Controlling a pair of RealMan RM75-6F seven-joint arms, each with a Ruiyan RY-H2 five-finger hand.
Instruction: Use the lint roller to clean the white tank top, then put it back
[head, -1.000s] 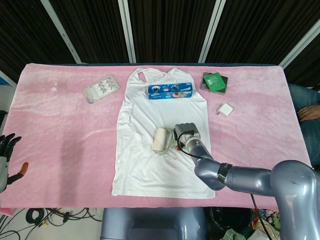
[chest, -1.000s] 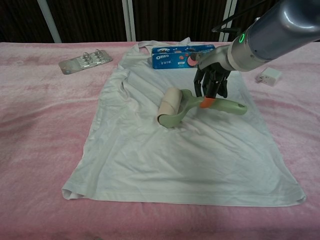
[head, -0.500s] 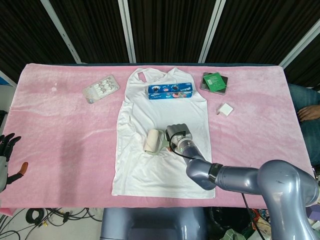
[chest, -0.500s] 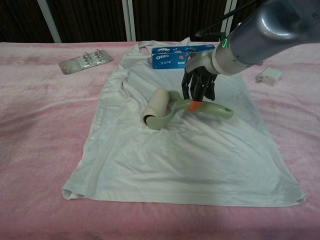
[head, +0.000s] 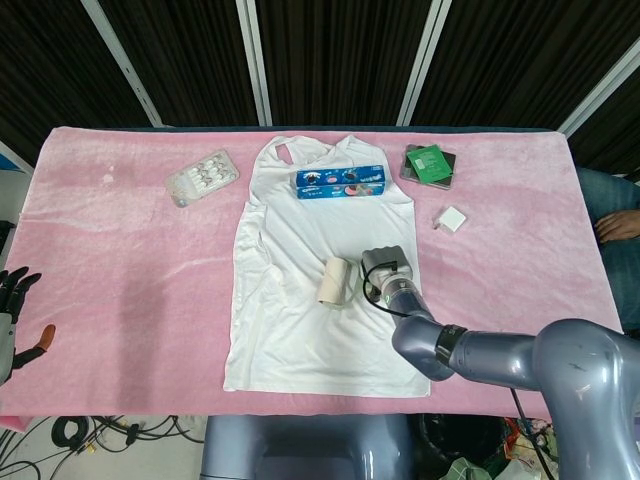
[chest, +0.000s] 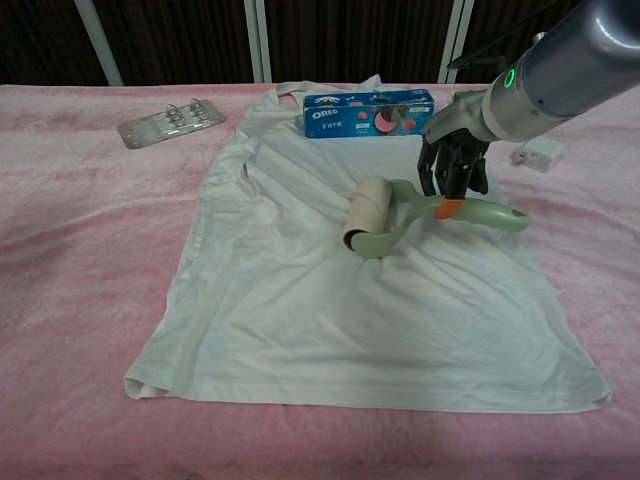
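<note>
Pink table (head: 120, 260) with the tank top (chest: 330, 310) spread flat across the middle, neck toward the far edge. Oreo box (chest: 368, 111) sits on its upper chest, so a long stroke toward the neck would likely hit it. Right hand (chest: 452, 170) grips the roller (chest: 400, 212) by the green handle, fingers curled down around it; drum lies on the shirt mid-torso, right of centre. Left hand (head: 14, 318) is at the near left table edge, off the cloth, fingers spread and nothing in it as far as I can tell. Risks: nothing pins the shirt, so the sticky drum could drag or bunch the fabric, especially over the wrinkles by the left armhole; grip looks fingertip-only from above, so the handle could twist under push load. Blister pack (head: 202, 178) far left, green pad (head: 430, 164) and white charger (head: 451, 219) far right, all off the shirt. Chest view shows the finger wrap on the handle and the drum contact; in the head view the hand mostly covers the handle. Only the head view shows the left hand and the green pad.
</note>
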